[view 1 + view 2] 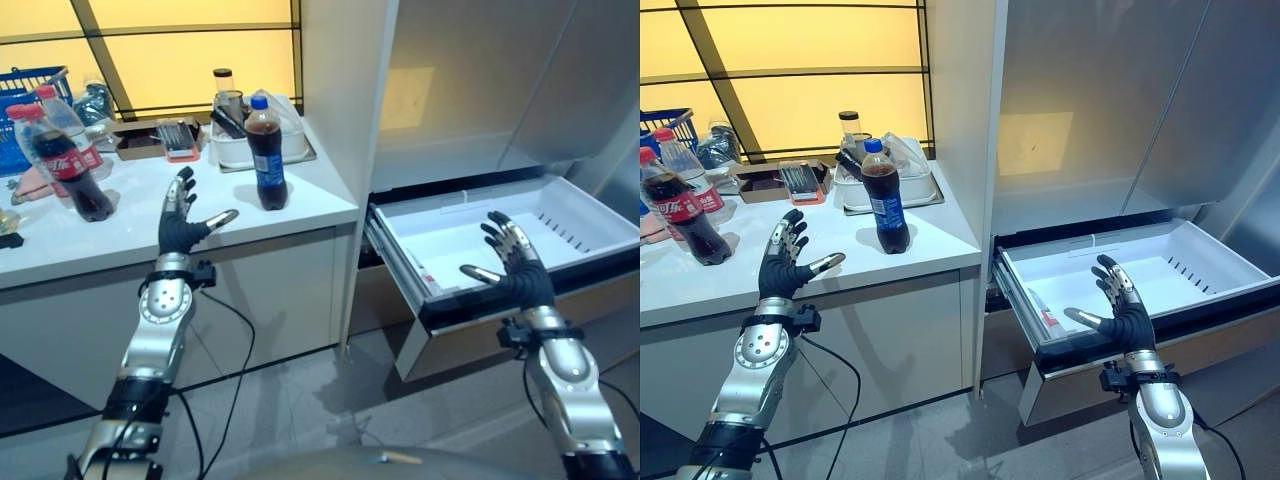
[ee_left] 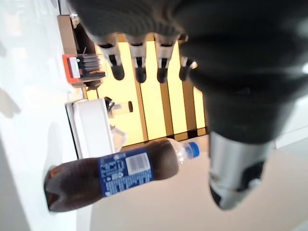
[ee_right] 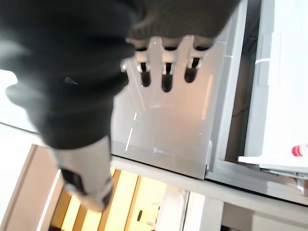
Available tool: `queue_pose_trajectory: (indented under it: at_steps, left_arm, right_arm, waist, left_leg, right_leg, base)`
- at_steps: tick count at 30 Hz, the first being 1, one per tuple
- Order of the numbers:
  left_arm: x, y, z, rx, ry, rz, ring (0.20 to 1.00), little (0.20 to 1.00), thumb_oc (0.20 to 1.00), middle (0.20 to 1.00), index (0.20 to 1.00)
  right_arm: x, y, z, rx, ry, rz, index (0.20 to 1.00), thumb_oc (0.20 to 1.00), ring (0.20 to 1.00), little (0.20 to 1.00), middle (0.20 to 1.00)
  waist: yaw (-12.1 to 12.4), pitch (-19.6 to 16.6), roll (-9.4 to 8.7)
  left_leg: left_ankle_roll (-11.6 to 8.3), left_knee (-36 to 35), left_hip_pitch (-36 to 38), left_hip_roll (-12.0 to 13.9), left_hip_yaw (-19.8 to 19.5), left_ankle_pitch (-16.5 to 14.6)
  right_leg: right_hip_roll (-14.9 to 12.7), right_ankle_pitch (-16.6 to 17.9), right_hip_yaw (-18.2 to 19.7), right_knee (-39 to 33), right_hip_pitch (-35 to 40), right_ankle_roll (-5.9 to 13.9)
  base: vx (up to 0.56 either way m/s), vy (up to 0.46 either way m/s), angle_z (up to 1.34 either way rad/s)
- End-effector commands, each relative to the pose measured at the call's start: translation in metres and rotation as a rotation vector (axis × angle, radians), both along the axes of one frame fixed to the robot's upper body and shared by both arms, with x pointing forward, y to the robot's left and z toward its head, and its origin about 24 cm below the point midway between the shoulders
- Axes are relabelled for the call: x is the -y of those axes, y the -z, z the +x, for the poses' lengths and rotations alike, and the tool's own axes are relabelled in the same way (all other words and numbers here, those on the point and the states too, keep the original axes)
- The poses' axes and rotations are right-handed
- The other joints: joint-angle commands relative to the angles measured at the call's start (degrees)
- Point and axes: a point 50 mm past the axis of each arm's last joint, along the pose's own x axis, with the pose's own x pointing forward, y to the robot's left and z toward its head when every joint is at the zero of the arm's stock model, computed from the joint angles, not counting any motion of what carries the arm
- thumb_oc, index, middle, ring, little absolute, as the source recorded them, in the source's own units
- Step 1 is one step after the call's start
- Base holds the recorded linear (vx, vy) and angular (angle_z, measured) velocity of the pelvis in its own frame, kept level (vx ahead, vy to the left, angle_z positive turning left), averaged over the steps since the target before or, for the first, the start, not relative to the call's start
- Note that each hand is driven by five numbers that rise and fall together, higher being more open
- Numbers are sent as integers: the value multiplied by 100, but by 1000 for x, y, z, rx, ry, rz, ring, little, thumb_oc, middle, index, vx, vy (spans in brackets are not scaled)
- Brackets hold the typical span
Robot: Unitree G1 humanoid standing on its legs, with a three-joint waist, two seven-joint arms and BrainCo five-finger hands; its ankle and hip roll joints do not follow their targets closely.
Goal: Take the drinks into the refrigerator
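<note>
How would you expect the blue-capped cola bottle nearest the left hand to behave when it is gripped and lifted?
The blue-capped cola bottle looks nearly full, so probably heavy for its size. Tall and narrow, it may tip if the left hand nudges it high. Its smooth plastic could be slippery.

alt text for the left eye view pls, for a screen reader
Both hands are raised open and empty: the left hand over a white counter beside a blue-labelled cola bottle, the right hand in front of an open white fridge drawer. Two red-labelled cola bottles stand at the counter's far left.
</note>
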Motion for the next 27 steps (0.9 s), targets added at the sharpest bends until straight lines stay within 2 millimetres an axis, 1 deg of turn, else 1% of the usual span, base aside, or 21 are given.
queue_pose_trajectory:
  at_steps: [1,2,6,11,16,22,23,24,27]
  left_arm:
    - [-10,-32,26,80,-43,85,1000,1000,1000,1000,1000]
    - [-11,-33,30,74,-55,89,1000,1000,1000,1000,1000]
    - [-15,-33,39,46,-77,91,1000,1000,1000,1000,1000]
    - [-18,-33,44,21,-81,114,1000,1000,1000,1000,1000]
    - [-20,-35,42,23,-79,131,1000,1000,1000,1000,1000]
    - [-22,-28,39,4,-61,107,1000,1000,1000,1000,1000]
    - [-22,-28,39,8,-45,72,1000,1000,1000,1000,1000]
    - [-22,-28,39,8,-44,72,1000,1000,1000,1000,1000]
    - [-27,-33,37,29,-34,59,1000,1000,1000,1000,1000]
  right_arm:
    - [1,-30,13,136,-34,-12,1000,1000,1000,1000,1000]
    - [1,-29,12,129,-37,-15,1000,1000,1000,1000,1000]
    - [0,-29,10,125,-47,-16,1000,1000,1000,1000,1000]
    - [0,-32,8,134,-54,-16,1000,1000,1000,1000,1000]
    - [1,-35,7,149,-54,-18,1000,1000,1000,1000,1000]
    - [2,-40,6,165,-67,-14,1000,1000,1000,1000,1000]
    - [2,-44,6,179,-78,-16,1000,1000,1000,1000,1000]
    - [2,-44,6,179,-78,-16,1000,1000,1000,1000,1000]
    - [1,-49,7,202,-97,-9,1000,1000,1000,1000,1000]
  waist:
    - [-110,15,-82]
    - [-145,6,-63]
    - [-210,-3,-42]
    - [-269,-5,-21]
    - [-279,21,-15]
    - [-302,105,-2]
    - [-311,165,-14]
    - [-308,163,-15]
    - [-325,271,-58]
  left_leg:
    - [203,35,45,-221,-186,-231]
    - [207,35,95,-220,-179,-295]
    - [211,35,132,-224,-123,-309]
    - [211,35,139,-221,-75,-313]
    - [218,35,155,-215,-27,-321]
    - [257,56,172,-238,93,-325]
    - [272,213,86,-259,113,-362]
    - [273,238,68,-258,117,-375]
    - [288,621,-185,-282,189,-494]
  right_leg:
    - [-107,-350,-60,73,584,242]
    - [-101,-395,-37,75,619,253]
    - [-95,-392,19,84,611,260]
    - [-82,-399,85,88,581,270]
    - [-77,-403,142,91,563,272]
    - [-62,-405,275,121,499,277]
    - [-70,-411,330,182,441,269]
    - [-70,-413,335,189,431,269]
    - [-87,-409,423,300,286,257]
  base:
    - [0,0,0]
    - [45,17,-2]
    - [14,8,-1]
    - [9,8,-11]
    - [11,1,-5]
    - [2,4,-10]
    - [-20,4,-7]
    - [-36,-2,-5]
    - [-52,3,-11]
